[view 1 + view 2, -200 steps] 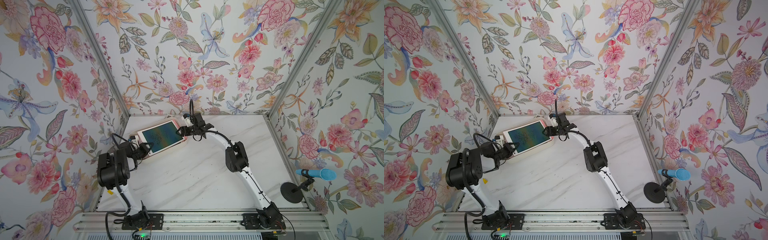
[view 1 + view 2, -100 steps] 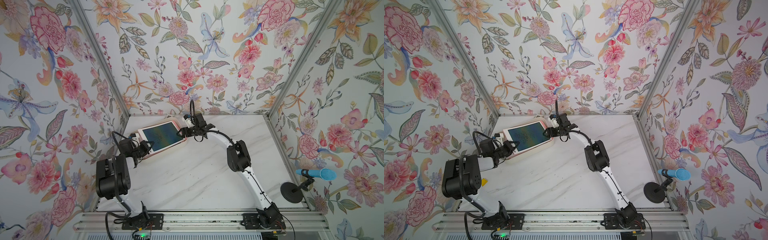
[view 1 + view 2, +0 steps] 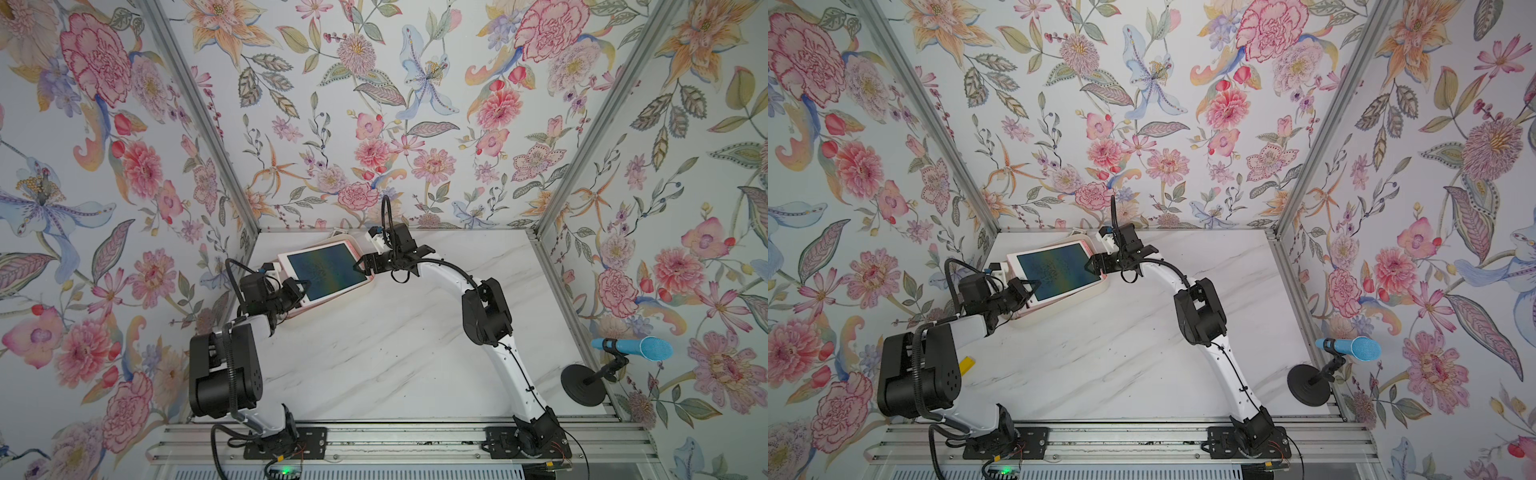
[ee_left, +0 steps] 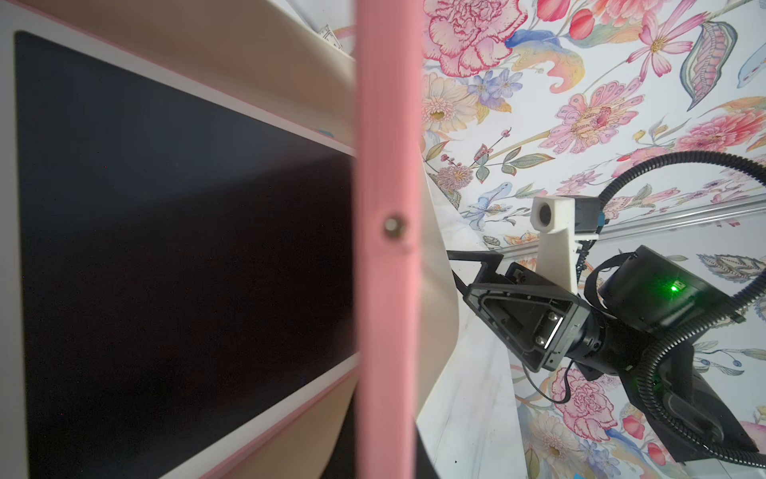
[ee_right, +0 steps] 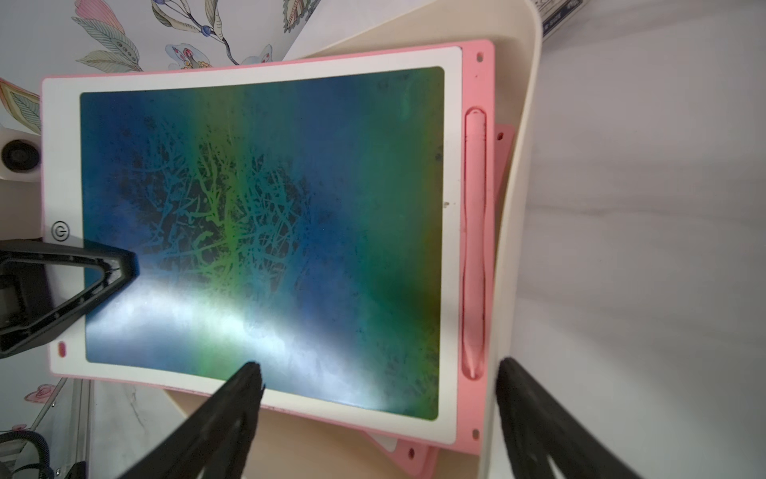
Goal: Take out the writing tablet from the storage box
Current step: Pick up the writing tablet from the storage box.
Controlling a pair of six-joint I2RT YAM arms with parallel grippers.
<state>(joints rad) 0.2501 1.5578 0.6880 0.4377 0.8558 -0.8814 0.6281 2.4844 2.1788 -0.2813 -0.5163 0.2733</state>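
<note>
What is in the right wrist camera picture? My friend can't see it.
A pink-framed writing tablet with a scribbled blue-green screen lies askew over a cream storage box, a pink pen clipped in its side. A second pink tablet peeks out underneath. The left arm's fingers hold one short edge, and the right arm's fingers stand wide apart.

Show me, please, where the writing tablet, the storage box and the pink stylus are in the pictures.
writing tablet (image 5: pixel 261 186): right wrist view, middle of its blue-green screen.
storage box (image 5: pixel 512 207): right wrist view, on its cream side wall.
stylus (image 5: pixel 474 249): right wrist view, middle of its pink shaft.
</note>
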